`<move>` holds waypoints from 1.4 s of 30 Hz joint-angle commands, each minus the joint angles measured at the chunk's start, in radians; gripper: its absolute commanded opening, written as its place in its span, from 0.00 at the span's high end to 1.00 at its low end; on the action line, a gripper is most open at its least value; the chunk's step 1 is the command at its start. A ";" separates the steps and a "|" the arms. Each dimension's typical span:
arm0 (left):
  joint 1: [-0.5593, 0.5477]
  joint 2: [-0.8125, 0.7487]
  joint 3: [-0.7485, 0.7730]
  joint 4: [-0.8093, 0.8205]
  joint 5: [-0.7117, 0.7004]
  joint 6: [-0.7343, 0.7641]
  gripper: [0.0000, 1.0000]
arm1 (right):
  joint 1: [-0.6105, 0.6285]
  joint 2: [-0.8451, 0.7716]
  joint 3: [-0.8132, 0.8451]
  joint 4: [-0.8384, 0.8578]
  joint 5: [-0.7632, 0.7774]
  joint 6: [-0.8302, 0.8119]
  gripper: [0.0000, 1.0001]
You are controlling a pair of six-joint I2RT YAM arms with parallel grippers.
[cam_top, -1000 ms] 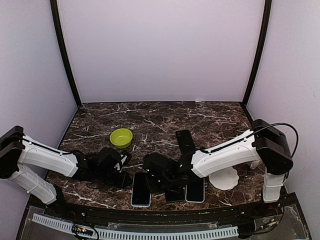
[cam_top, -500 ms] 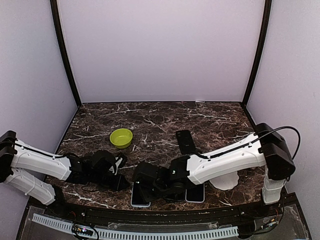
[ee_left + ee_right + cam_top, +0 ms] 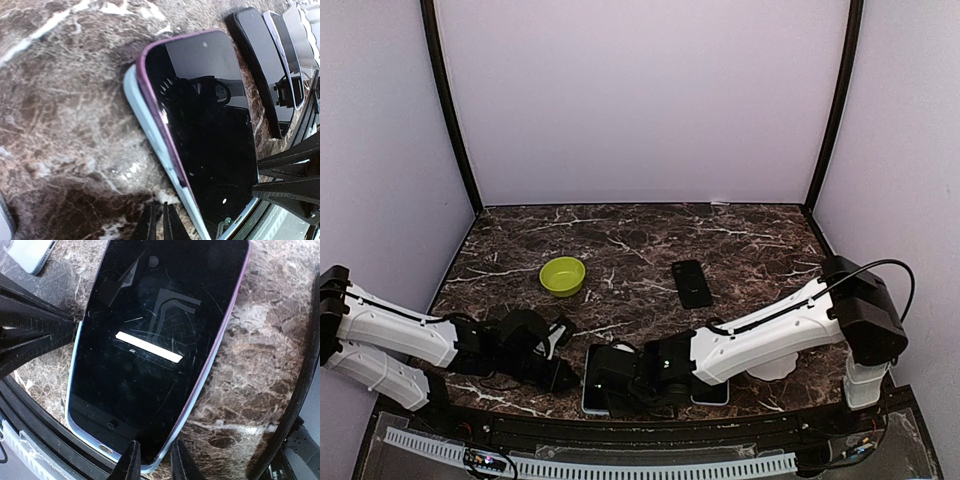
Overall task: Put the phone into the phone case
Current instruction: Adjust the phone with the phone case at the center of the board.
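The phone (image 3: 594, 388), black-screened with a purple edge, lies face up on the pale blue case (image 3: 149, 131) at the near edge of your worktop (image 3: 620, 240), between your two arms. It sits a little askew. In your left wrist view, a strip of case shows along the phone's left side and is widest at the far corner. In your right wrist view, the blue rim shows along one long side and around the near end, while the other long side shows only the purple edge. You cannot tell from these views whether the phone is seated in the case.

Your left pincer (image 3: 159, 212) is low over the worktop just beside the case, with its fingers together and nothing between them. In the right wrist view, those ridged fingers reach the case's long side.

Your right pincer (image 3: 154, 450) is over the phone's near end. Its fingers stand a little apart, with the end of the phone and case showing between them. You cannot tell whether they are pinching it or only poised above it.

A second phone (image 3: 260, 65) with a black rim lies just beside the first, and a light-rimmed phone (image 3: 286, 50) lies past it. Farther back, well apart from these, are a green bowl (image 3: 562, 276) and a flat black phone-shaped slab (image 3: 692, 283).
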 commanded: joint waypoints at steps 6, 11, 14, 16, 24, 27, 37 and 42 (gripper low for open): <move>-0.036 0.018 0.002 0.038 0.040 0.015 0.95 | -0.037 -0.017 -0.028 -0.205 0.085 -0.038 0.78; -0.079 0.065 0.034 0.071 0.031 0.023 0.95 | -0.076 -0.081 0.018 -0.214 0.131 -0.123 0.61; -0.107 0.101 0.051 0.091 0.030 0.017 0.95 | -0.078 -0.115 0.024 -0.168 0.129 -0.133 0.47; -0.124 0.112 0.065 0.109 0.033 0.019 0.95 | -0.078 -0.126 0.012 -0.123 0.105 -0.126 0.37; -0.133 -0.070 0.068 -0.024 -0.144 0.003 0.96 | -0.046 -0.064 0.069 -0.123 0.104 -0.109 0.06; -0.127 -0.208 0.063 -0.150 -0.267 0.016 0.95 | -0.021 -0.017 0.127 -0.156 0.113 -0.122 0.03; 0.053 -0.080 0.238 -0.195 -0.231 0.200 0.81 | -0.002 0.050 0.158 -0.147 0.102 -0.109 0.02; 0.107 0.099 0.364 -0.215 -0.137 0.273 0.78 | 0.011 0.069 0.140 -0.114 0.094 -0.084 0.02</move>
